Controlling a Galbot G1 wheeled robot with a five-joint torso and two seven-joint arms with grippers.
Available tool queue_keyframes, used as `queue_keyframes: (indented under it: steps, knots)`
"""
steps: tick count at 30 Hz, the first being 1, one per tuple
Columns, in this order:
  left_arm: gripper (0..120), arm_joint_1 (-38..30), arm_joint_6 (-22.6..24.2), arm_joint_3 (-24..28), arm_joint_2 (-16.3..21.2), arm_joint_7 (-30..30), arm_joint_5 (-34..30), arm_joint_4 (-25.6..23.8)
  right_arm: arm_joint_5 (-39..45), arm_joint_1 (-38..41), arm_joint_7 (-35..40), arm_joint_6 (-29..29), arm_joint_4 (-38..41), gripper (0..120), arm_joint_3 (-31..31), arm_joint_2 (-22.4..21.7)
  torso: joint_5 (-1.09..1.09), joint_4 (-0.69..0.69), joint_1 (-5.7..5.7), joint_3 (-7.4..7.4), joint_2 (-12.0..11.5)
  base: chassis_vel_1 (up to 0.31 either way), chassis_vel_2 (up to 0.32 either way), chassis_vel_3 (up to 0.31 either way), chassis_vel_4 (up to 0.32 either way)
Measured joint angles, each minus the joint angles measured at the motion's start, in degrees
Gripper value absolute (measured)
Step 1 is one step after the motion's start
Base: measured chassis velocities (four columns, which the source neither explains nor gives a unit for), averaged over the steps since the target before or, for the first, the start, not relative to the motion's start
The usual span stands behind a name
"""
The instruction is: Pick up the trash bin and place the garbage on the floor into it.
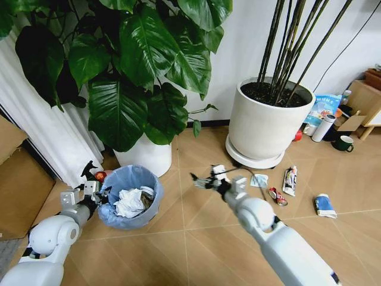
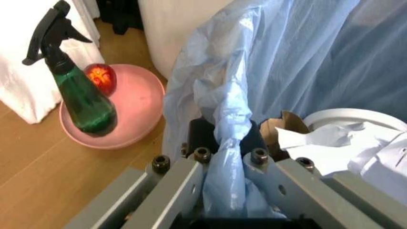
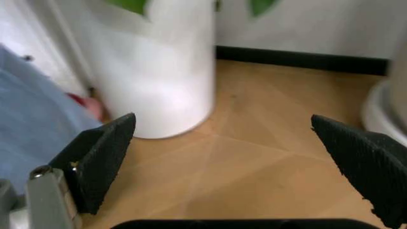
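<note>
the left gripper (image 1: pixel 95 192) is pinched on the near rim of the trash bin (image 1: pixel 132 196), its fingers clamped over the bunched light blue bag (image 2: pixel 229 143), with crumpled white paper (image 1: pixel 129 202) and a white disc (image 2: pixel 356 119) already inside and the bin close in front of the big white plant pot (image 1: pixel 146 156). the right gripper (image 1: pixel 205 180) hangs over bare floor (image 1: pixel 190 238) between bin and litter, its pads (image 3: pixel 102 157) spread wide with nothing between them. to its right the garbage lies in the open: a light blue mask (image 1: pixel 259 180), a red crushed wrapper (image 1: pixel 277 197), a white printed tube (image 1: pixel 290 180) and a blue-white wrapper (image 1: pixel 324 205), all apart from each other and near the second pot (image 1: pixel 268 128).
</note>
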Motion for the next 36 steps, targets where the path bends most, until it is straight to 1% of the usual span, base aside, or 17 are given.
queue_keyframes:
  steps: [2,6,12,21,24,36]
  knots:
    - [0,0.05,0.0,0.03,-0.05,0.0,0.05,-0.11,-0.25,-0.65,-0.37,0.18,-0.05,100,1.09,0.07,0.0,-0.01,0.0,0.0,0.0,0.0,0.0,0.0,0.0]
    - [0,0.31,0.0,0.15,-0.23,-0.04,0.22,-0.73,-1.29,-4.51,-1.5,1.01,-0.07,100,6.67,0.24,0.0,-0.01,0.0,0.0,0.0,0.0,0.0,0.0,0.0]
    - [0,0.52,0.06,0.14,-0.29,-0.16,0.29,-1.32,-2.41,-7.21,-2.19,1.91,0.09,100,9.6,0.38,0.0,-0.01,0.0,0.0,0.0,-0.04,-0.048,0.045,0.042]
    - [0,1.2,0.16,0.16,-0.58,-0.21,0.49,-2.27,-3.13,-9.38,-2.45,2.47,0.55,100,10.8,0.71,-0.01,-0.02,0.0,0.0,0.0,-0.107,-0.119,0.116,0.121]
    - [0,1.62,0.18,0.02,-0.6,-0.25,0.52,-2.56,-3.25,-10.04,-2.46,2.56,0.71,100,11.05,0.8,-0.02,0.01,0.0,0.0,0.0,-0.086,-0.107,0.101,0.109]
    - [0,2.35,0.21,-0.05,-0.72,-0.28,0.65,-3.47,-3.59,-11.94,-2.48,2.84,1.21,100,12.5,1.13,-0.02,-0.01,0.0,0.01,0.0,-0.103,-0.102,0.103,0.098]
